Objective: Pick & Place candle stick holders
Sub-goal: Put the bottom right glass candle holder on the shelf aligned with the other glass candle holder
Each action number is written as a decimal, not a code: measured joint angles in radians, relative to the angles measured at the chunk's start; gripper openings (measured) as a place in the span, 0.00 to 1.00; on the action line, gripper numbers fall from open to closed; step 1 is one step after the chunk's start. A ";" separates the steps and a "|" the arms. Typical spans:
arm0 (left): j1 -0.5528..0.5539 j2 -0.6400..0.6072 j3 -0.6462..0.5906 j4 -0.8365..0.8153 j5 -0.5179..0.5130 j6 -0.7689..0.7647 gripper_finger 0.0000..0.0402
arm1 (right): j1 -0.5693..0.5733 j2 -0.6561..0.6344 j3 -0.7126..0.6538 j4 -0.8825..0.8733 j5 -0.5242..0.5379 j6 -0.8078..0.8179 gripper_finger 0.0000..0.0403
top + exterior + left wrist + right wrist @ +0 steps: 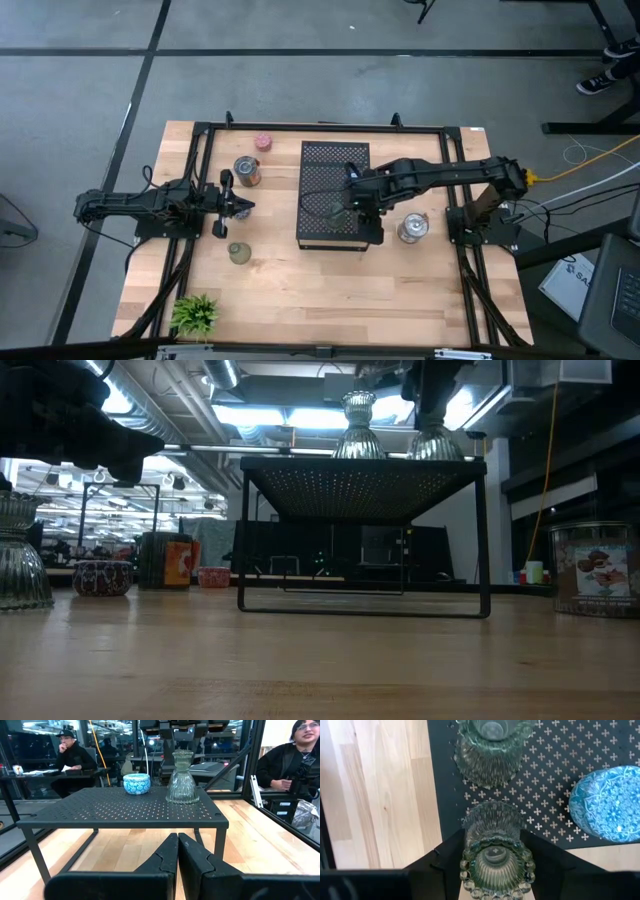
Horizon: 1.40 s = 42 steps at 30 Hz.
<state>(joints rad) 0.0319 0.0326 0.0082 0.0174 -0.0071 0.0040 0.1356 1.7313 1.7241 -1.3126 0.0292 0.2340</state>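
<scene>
A black perforated tray [335, 152] stands on legs mid-table. On it are a blue patterned holder [610, 802] and a clear ribbed glass holder [492, 750]. My right gripper [352, 205] is over the tray's near right part, shut on a second clear glass holder [495, 855]. My left gripper [243, 207] is shut and empty, well above the table left of the tray, pointing at it [178, 845]. On the wood stand a pink holder [263, 142], a silvery holder [246, 170], an olive-green holder [238, 253] and another silvery holder [413, 228]. My right gripper pinches the clear glass holder by its upper cup, just under the beaded rim [495, 872], one finger [447, 857] on each side. The fingers come from above, pointing down. The holder is upright, its flared foot [492, 817] at the tray's surface by the edge; whether it rests there, I cannot tell.
A small green plant [195, 312] stands at the table's near left corner. Black frame rails run along the table's left, right and far sides. People sit beyond the table in the left wrist view. Bare wood lies in front of the tray.
</scene>
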 joint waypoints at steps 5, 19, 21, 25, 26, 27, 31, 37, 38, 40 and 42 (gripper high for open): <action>0.000 0.000 0.000 0.000 0.000 0.000 0.02 | 0.000 0.005 0.011 0.013 0.000 -0.002 0.44; 0.000 0.000 0.000 0.000 0.000 0.000 0.02 | 0.001 0.007 0.021 0.041 0.008 -0.014 0.44; 0.000 0.000 0.000 0.000 0.000 0.000 0.02 | 0.001 0.007 0.021 0.041 0.008 -0.014 0.44; 0.000 0.000 0.000 0.000 0.000 0.000 0.02 | 0.001 0.006 0.021 0.038 0.007 -0.014 0.44; 0.000 0.000 0.000 0.000 0.000 0.000 0.02 | 0.001 0.006 0.021 0.038 0.007 -0.014 0.44; 0.000 0.000 0.000 0.000 0.000 0.000 0.02 | 0.001 0.006 0.021 0.038 0.005 -0.014 0.44; 0.000 0.000 0.000 0.000 0.000 0.000 0.02 | 0.001 0.006 0.021 0.038 0.004 -0.003 0.45; 0.000 0.000 0.000 0.000 0.000 0.000 0.02 | 0.003 0.006 0.022 0.038 0.004 -0.002 0.50; 0.000 0.000 0.000 0.000 0.000 0.000 0.02 | 0.003 0.006 0.022 0.038 0.004 -0.002 0.51; 0.000 0.000 0.000 0.000 0.000 0.000 0.02 | 0.003 0.006 0.022 0.038 0.004 -0.002 0.52; 0.000 0.000 0.000 0.000 0.000 0.000 0.02 | 0.003 0.006 0.022 0.038 0.004 0.001 0.53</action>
<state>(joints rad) 0.0318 0.0326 0.0086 0.0177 -0.0071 0.0037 0.1383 1.7370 1.7466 -1.2747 0.0334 0.2352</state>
